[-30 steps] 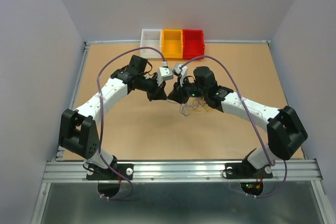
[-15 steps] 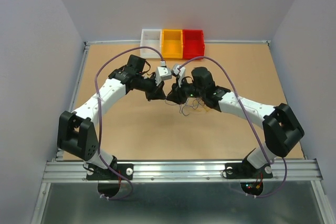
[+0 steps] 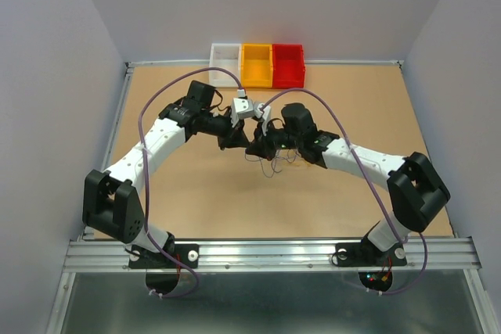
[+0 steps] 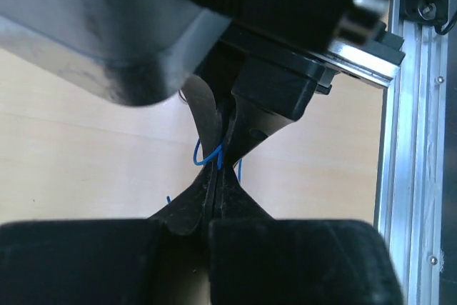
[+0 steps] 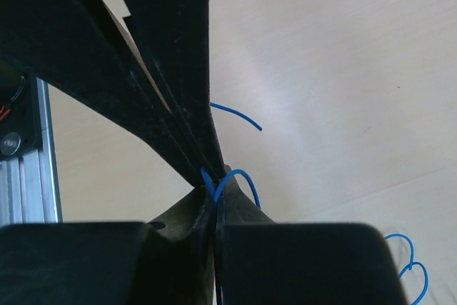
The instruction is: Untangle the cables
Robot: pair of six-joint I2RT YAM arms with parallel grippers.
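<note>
Top view: left fingers (image 3: pixel 241 142) and right fingers (image 3: pixel 258 147) tip to tip over mid-counter (image 3: pixel 352 99), cables (image 3: pixel 272 164) bunched on the counter just beneath the meeting point. Left wrist: left fingers (image 4: pixel 187 208) pressed together on a thin blue strand (image 4: pixel 208 155), right fingers (image 4: pixel 246 123) butted against them from above. Right wrist: right fingers (image 5: pixel 241 212) closed, clamped on the blue strand (image 5: pixel 234 175); a further blue loop (image 5: pixel 410 276) lying on the counter nearby.

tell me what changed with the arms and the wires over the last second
The right pincer shifted only slightly. It met the left pincer tip to tip and closed on a strand of the cables. The left pincer stayed shut on the same bunch, and the bins have not moved.
</note>
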